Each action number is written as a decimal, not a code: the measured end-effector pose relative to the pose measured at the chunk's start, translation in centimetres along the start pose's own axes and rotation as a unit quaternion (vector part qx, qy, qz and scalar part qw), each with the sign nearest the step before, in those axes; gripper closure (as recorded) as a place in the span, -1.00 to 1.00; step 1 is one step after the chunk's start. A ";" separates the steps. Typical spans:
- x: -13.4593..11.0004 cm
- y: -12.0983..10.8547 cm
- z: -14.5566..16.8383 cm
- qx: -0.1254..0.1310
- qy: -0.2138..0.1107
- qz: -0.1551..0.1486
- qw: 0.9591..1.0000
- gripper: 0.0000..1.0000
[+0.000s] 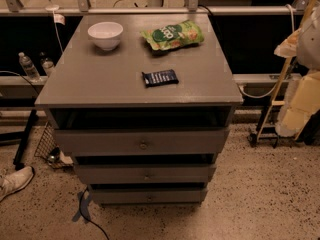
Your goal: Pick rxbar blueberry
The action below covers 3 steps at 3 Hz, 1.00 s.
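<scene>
The rxbar blueberry (160,77) is a small flat dark navy bar with rows of pale lettering. It lies flat near the front middle of the grey cabinet top (100,79). My gripper (299,101) is the pale bulky shape at the right edge of the camera view. It hangs off the side of the cabinet, well to the right of the bar and touching nothing on the top.
A green crinkly snack bag (173,35) lies behind the bar at the back. A white bowl (105,35) stands at the back left. The cabinet has three drawers (143,143) below. A rail (150,10) runs behind; bottles (28,66) stand at the left.
</scene>
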State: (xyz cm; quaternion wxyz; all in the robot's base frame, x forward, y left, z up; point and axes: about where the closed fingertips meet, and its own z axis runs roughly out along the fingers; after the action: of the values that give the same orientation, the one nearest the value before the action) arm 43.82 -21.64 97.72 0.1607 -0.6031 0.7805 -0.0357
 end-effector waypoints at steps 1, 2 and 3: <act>-0.1 -0.1 0.0 0.001 -0.001 -0.001 1.000 -1.00; -1.5 -1.7 1.3 -0.007 -0.042 -0.014 0.999 -1.00; -4.6 -4.5 4.2 -0.030 -0.113 -0.031 0.993 -1.00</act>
State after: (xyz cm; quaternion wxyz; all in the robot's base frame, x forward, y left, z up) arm 50.24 -17.90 95.84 0.2287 -0.6314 0.7392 0.0509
